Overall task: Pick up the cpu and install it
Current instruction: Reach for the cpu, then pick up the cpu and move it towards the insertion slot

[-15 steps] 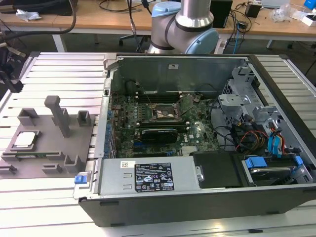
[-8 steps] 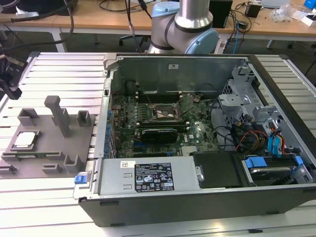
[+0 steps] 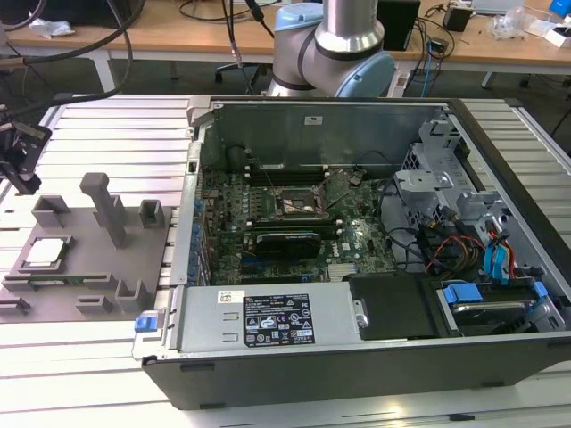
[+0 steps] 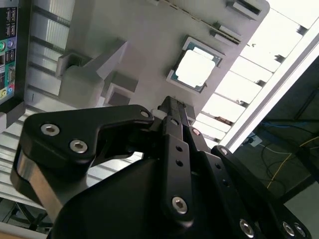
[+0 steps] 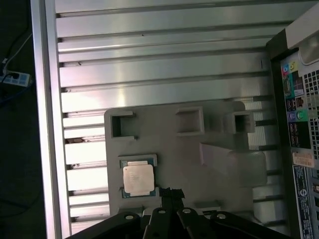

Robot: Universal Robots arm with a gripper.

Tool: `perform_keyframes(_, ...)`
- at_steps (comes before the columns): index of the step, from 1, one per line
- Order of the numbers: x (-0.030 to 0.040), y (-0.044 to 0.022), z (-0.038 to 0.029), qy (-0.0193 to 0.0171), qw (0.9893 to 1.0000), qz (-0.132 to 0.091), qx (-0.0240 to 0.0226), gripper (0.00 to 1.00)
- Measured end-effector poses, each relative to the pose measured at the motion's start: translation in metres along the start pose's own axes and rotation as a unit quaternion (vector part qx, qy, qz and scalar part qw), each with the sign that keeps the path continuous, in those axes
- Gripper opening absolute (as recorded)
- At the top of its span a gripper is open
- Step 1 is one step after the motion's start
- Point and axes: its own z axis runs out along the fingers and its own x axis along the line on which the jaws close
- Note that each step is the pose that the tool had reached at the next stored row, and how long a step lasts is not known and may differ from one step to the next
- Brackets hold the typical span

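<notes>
The cpu point(image 3: 45, 252) is a small square chip with a pale silvery top. It lies flat in a recess of the grey fixture plate point(image 3: 89, 267), on the exterior view's left. My black gripper point(image 3: 23, 178) hangs above the plate's far left corner, well clear of the chip. In both wrist views the cpu point(image 4: 195, 68) point(image 5: 138, 179) lies just beyond and a little to one side of my fingertips point(image 4: 172, 105) point(image 5: 168, 192). The fingers stand together with nothing between them. The plate point(image 4: 144, 35) point(image 5: 169, 144) carries several raised blocks.
An open computer case point(image 3: 357, 357) fills the middle and the exterior view's right, its motherboard socket point(image 3: 299, 203) open. A tall post point(image 3: 107, 209) and holder blocks stand on the plate. The slatted metal table point(image 3: 98, 125) point(image 5: 149, 64) runs under everything. Cables hang behind.
</notes>
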Motion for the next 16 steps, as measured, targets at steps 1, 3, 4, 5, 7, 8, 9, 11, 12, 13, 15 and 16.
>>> perform_keyframes(1,0.0001,-0.0001,0.0002,0.0001,1.0,0.0,0.0001,0.11)
perform_keyframes(3,0.0,-0.0001,0.0005,0.0001,1.0,0.0,0.0001,0.11)
perform_keyframes(4,0.0001,-0.0001,0.0008,0.0001,1.0,0.0,0.0001,0.11)
perform_keyframes(5,0.0001,-0.0001,0.0009,0.0001,1.0,0.0,0.0001,0.11)
perform_keyframes(7,0.0,-0.0001,0.0009,0.0001,1.0,0.0,0.0001,0.11)
perform_keyframes(8,0.0,-0.0001,0.001,0.0001,1.0,0.0,0.0001,0.11)
perform_keyframes(9,0.0,-0.0001,0.0011,0.0001,1.0,0.0,0.0001,0.11)
perform_keyframes(11,0.0005,-0.0003,0.002,0.0,1.0,0.0,0.0001,0.11)
perform_keyframes(12,0.0007,-0.0003,0.0022,0.0001,1.0,0.0,0.0001,0.11)
perform_keyframes(13,0.0011,-0.0003,0.0029,0.0001,1.0,0.0,0.0001,0.11)
perform_keyframes(15,0.002,-0.0004,0.0041,0.0001,1.0,0.0,0.0001,0.11)
perform_keyframes(16,0.0036,-0.0006,0.0055,0.0,1.0,0.0,0.0,0.11)
